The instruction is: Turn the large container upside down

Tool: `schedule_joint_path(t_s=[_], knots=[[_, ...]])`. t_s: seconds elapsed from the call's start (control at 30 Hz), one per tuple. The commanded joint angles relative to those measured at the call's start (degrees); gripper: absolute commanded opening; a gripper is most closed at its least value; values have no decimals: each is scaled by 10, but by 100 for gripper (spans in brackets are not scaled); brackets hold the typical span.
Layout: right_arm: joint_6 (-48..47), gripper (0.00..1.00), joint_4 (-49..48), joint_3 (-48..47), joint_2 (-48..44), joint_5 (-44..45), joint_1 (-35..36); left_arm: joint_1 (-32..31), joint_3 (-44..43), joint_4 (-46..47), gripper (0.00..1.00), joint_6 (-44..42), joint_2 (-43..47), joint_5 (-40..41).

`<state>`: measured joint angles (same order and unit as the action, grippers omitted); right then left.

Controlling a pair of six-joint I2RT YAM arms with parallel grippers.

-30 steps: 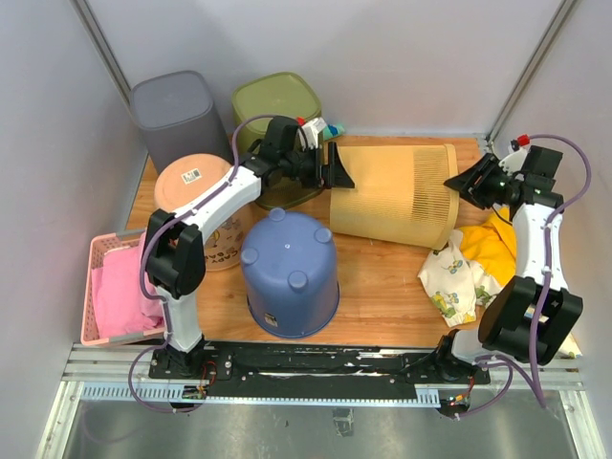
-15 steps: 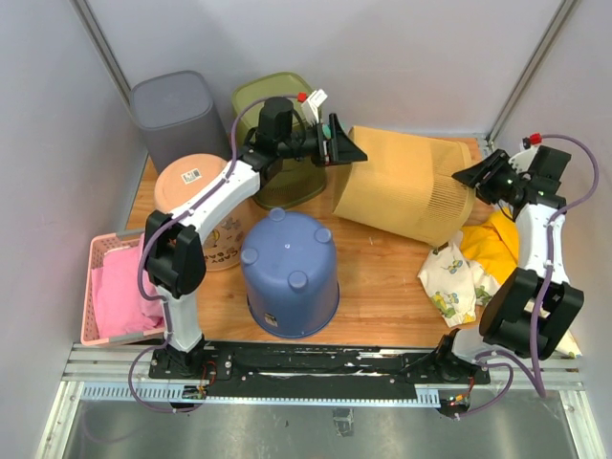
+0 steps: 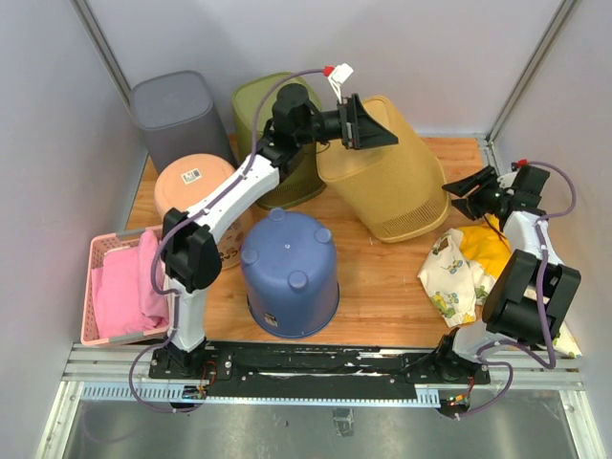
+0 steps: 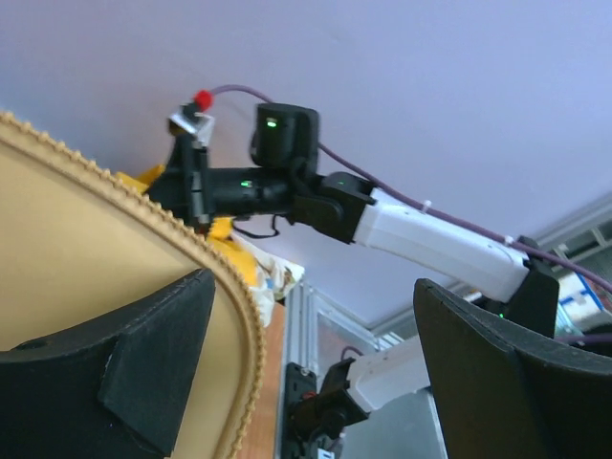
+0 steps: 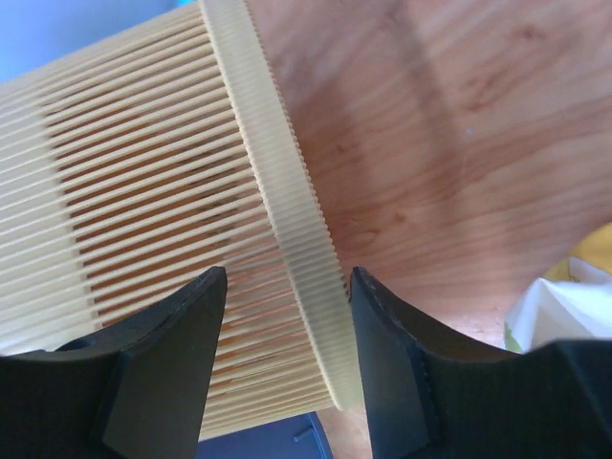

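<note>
You're tipping the large container [image 3: 392, 186] rim-down against the wide-open left gripper [image 3: 376, 122]. Its rim is lying just ahead of the parted, empty right gripper [image 3: 466, 194]. Next, push it fully over.

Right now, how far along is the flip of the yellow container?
Partly done: the yellow container is tipped steeply, rim end down on the table. In hand: the open left claw presses its raised base; the right claw is open beside the rim. Left: stand it fully upside down.
</note>
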<state>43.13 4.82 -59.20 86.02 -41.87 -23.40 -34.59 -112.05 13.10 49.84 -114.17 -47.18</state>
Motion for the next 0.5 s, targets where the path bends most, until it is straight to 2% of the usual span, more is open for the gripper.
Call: schedule_joint_path(t_s=[0.0, 0.3, 0.47], knots=[[-5, 61, 55, 8, 18, 41, 27, -40, -13, 8, 91, 29, -51, -44], [-69, 64, 174, -50, 1, 147, 30, -51, -60, 4, 90, 36, -88, -40], [-115, 66, 293, -129, -47, 271, 30, -51, -99, -105, 92, -48, -57, -14]])
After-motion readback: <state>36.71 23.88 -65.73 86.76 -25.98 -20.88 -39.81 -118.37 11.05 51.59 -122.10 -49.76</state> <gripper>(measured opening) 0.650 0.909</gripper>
